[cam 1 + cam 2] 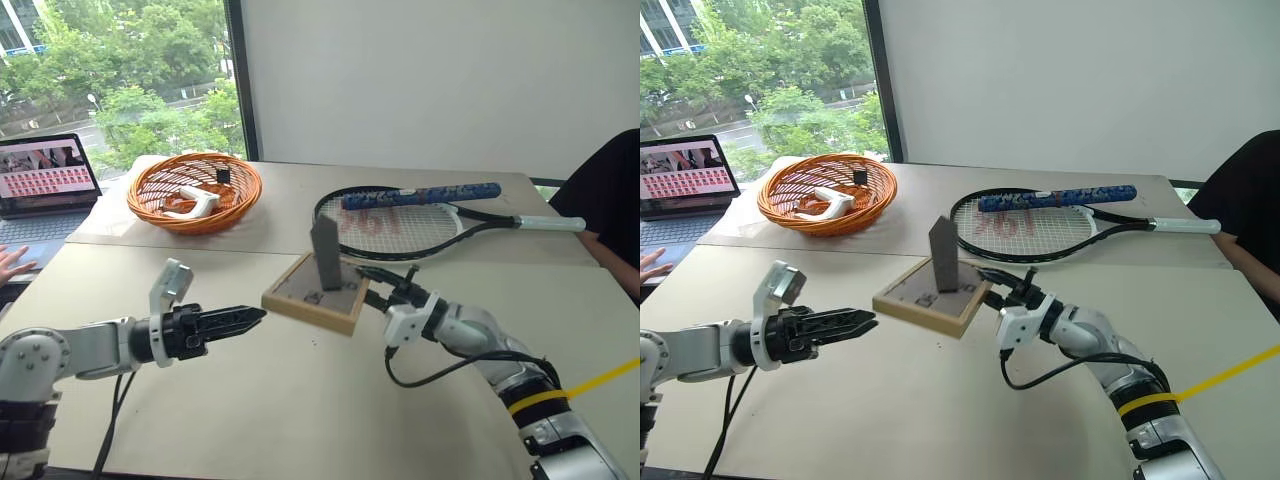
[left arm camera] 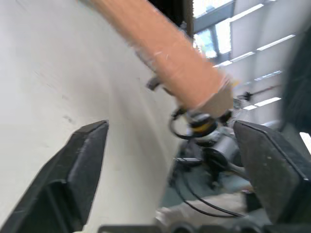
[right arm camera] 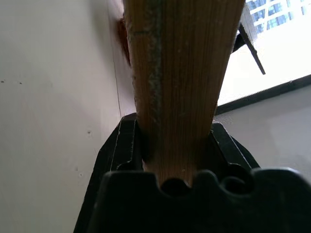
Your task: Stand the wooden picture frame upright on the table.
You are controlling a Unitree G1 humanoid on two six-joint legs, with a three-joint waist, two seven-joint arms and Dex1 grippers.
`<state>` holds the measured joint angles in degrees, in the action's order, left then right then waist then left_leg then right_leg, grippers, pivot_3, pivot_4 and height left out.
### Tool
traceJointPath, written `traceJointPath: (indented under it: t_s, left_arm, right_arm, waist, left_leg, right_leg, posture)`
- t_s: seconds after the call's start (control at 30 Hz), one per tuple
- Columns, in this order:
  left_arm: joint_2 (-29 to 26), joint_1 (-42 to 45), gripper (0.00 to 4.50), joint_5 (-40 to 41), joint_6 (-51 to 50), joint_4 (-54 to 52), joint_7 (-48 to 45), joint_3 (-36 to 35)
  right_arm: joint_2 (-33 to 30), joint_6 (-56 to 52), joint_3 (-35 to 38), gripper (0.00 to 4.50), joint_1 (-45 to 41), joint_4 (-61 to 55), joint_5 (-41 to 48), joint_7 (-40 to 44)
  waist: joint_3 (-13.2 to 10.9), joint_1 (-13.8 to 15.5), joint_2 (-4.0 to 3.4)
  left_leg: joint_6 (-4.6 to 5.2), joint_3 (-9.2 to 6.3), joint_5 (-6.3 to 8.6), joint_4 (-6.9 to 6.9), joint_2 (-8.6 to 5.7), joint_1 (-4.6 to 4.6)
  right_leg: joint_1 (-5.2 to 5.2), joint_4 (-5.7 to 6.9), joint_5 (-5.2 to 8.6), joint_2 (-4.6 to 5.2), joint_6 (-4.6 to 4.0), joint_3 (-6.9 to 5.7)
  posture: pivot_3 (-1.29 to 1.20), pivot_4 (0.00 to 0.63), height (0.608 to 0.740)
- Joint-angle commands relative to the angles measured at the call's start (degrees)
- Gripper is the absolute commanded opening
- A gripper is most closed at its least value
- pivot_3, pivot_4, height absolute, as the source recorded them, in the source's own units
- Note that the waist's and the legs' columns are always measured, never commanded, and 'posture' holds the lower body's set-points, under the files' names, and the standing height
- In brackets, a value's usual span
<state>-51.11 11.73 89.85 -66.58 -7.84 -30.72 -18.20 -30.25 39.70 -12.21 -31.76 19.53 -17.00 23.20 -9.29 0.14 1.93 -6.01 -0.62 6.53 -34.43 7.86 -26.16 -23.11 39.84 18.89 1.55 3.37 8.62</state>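
Note:
The wooden picture frame (image 1: 315, 295) hangs nearly flat just above the table (image 1: 300, 420), dark back facing up, with its grey stand (image 1: 326, 260) folded out and pointing upward. My right gripper (image 1: 372, 290) is shut on the frame's right edge. In the right wrist view the light wood (image 3: 180, 87) sits clamped between the two black fingers (image 3: 114, 150). My left gripper (image 1: 255, 316) is a short way left of the frame, apart from it and pointing toward it. Its fingers (image 2: 82, 165) stand wide open with nothing between them, and the frame's edge (image 2: 165, 58) lies beyond them.
An orange wicker basket (image 1: 195, 190) holding a white object stands at the back left. A tennis racket (image 1: 400, 225) lies just behind the frame. A laptop (image 1: 45, 180) and a person's hand (image 1: 12, 262) are at the far left, and a person in black (image 1: 610, 210) sits at the right.

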Motion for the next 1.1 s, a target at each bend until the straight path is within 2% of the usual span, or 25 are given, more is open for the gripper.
traceJointPath:
  t_s: [0.03,0.13,0.3,0.47,0.67,0.8,1.1]
  left_arm:
    - [-0.6,-2.23,4.5,-7.74,6.76,-4.09,-7.51,-5.17]
    - [-0.19,-4.75,4.5,-9.73,7.95,-4.2,-11.52,-7.21]
    - [1.8,-7.83,4.5,-14.66,12.27,-8.03,-15.73,-8.05]
    - [3.51,-9.14,4.5,-22.96,18.84,-11.44,-17.21,-6.99]
    - [3.01,-11.89,4.5,-34.76,27.34,-12.74,-22.76,-3.57]
    - [3.22,-10.99,4.5,-39.84,31.06,-11.19,-24.21,-1.92]
    - [4.74,-8.54,4.5,-44.95,34.41,-8.73,-26.18,1.25]
  right_arm:
    - [3.48,-14.05,3.48,1.28,-2.47,-2.31,21.17,11.99]
    - [5.21,-36.86,5.81,1.28,-4.17,-5.63,37.24,22.8]
    - [3.0,-63.29,5.85,1.27,-5.51,-6.67,45.94,28.89]
    - [2.47,-73.89,6.42,1.27,-6.05,-5.61,46.74,30.69]
    - [0.93,-88.49,4.96,1.27,-3.16,-9.02,50.63,34.09]
    - [0.6,-93.25,4.09,1.24,-0.22,-13.19,52.39,35.07]
    - [1.14,-84.84,2.41,1.23,2.88,-18.86,46.18,32.44]
  waist:
    - [0.0,-0.05,0.0]
    - [-0.02,-0.16,-0.04]
    - [-0.08,0.18,-0.12]
    - [-0.1,0.4,-0.15]
    - [-0.1,0.18,-0.16]
    - [-0.1,0.27,-0.16]
    - [-0.1,-0.6,-0.15]
  left_leg:
    - [0.01,0.0,-0.01,0.0,0.0,0.0]
    - [0.02,-0.01,-0.01,-0.02,0.0,0.01]
    - [0.02,0.0,0.0,0.01,0.0,0.0]
    - [0.03,0.01,0.0,0.04,0.01,-0.03]
    - [0.05,0.04,0.02,0.12,0.01,-0.03]
    - [0.06,0.03,0.02,0.14,0.01,-0.02]
    - [0.07,0.03,0.02,0.12,0.02,-0.02]
  right_leg:
    - [0.02,0.01,0.0,0.0,0.0,0.0]
    - [0.05,0.06,0.0,0.0,0.01,-0.01]
    - [-0.04,0.06,0.01,0.0,0.01,-0.02]
    - [-0.13,0.05,0.02,-0.01,-0.01,0.0]
    - [-0.14,-0.02,0.03,-0.01,-0.01,0.02]
    - [-0.13,-0.03,0.05,-0.02,-0.03,0.01]
    - [-0.12,-0.03,0.05,-0.02,-0.01,0.0]
  posture:
    - [0.0,0.15,0.692]
    - [0.0,0.15,0.692]
    - [0.0,0.15,0.692]
    - [0.0,0.15,0.692]
    - [0.0,0.15,0.692]
    - [0.0,0.15,0.692]
    - [0.0,0.15,0.692]
